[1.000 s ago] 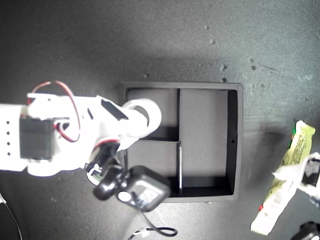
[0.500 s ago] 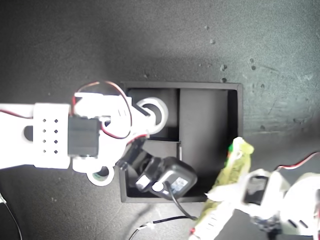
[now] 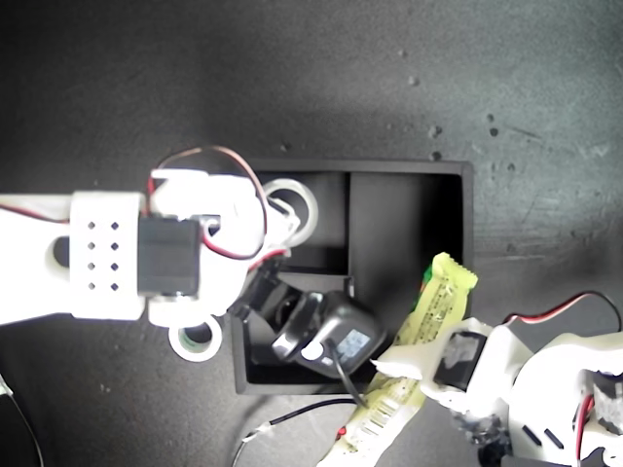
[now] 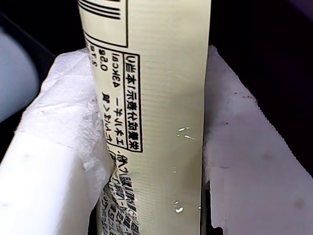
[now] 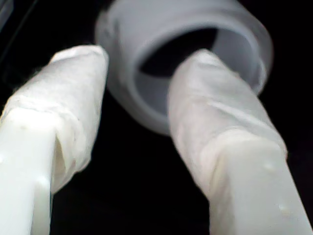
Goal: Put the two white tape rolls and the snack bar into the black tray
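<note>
Status: my second gripper point(image 5: 137, 93) has one jaw inside the hole of the wide white tape ring point(image 3: 290, 206) and one outside its wall, a visible gap on the outer side, so loosely around it, not clamped. The ring sits in the small upper-left compartment of the square matte black tray point(image 3: 463, 272) in the exterior view; whether it rests on the floor I can't tell. The smaller white tape roll with greenish core point(image 3: 196, 338) lies on the dark tabletop point(image 3: 292, 78), just off the tray's left wall, untouched. My first gripper point(image 4: 161, 147) is clamped on the long cream-yellow snack bar point(image 3: 428, 326), tilted across the tray's lower-right corner. Versus half a second ago: the bar's upper end has moved further over the long compartment, and the ring sits a bit further left.
</note>
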Motion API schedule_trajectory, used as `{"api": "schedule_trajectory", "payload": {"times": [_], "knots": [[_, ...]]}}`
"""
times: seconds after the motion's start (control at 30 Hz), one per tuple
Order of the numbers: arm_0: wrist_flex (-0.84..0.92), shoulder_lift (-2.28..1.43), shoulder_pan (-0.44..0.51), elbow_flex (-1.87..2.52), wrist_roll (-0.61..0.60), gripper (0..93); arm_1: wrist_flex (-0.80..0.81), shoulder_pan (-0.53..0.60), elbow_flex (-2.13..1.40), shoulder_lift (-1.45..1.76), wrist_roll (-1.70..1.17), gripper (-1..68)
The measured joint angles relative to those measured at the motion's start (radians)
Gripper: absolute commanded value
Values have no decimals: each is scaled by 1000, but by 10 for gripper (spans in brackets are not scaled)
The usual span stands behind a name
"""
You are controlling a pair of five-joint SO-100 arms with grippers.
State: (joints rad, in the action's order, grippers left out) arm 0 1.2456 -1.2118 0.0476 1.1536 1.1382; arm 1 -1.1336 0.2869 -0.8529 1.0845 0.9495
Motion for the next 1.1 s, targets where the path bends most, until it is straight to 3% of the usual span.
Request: {"api": "schedule_trajectory", "payload": {"times": [0.1, 0.33, 0.57, 0.7, 0.8, 0.97, 1.1], "knots": [[14, 14, 3, -23, -2, 155, -52, 3, 0, 0, 0, 202], [37, 31, 2, -43, 6, 155, -210, 48, 38, 0, 0, 250], [107, 31, 15, -80, 12, 152, -451, 78, 215, 0, 0, 223], [265, 31, 15, -227, 8, 140, -618, 74, 433, 0, 0, 160], [436, 31, 23, -413, 8, 132, -652, 49, 505, 63, 0, 163], [555, -26, 86, -609, 34, 135, -663, -98, 322, 331, 0, 130], [566, -150, 123, -541, 140, 141, -663, -181, 66, 600, 0, 108]]}}
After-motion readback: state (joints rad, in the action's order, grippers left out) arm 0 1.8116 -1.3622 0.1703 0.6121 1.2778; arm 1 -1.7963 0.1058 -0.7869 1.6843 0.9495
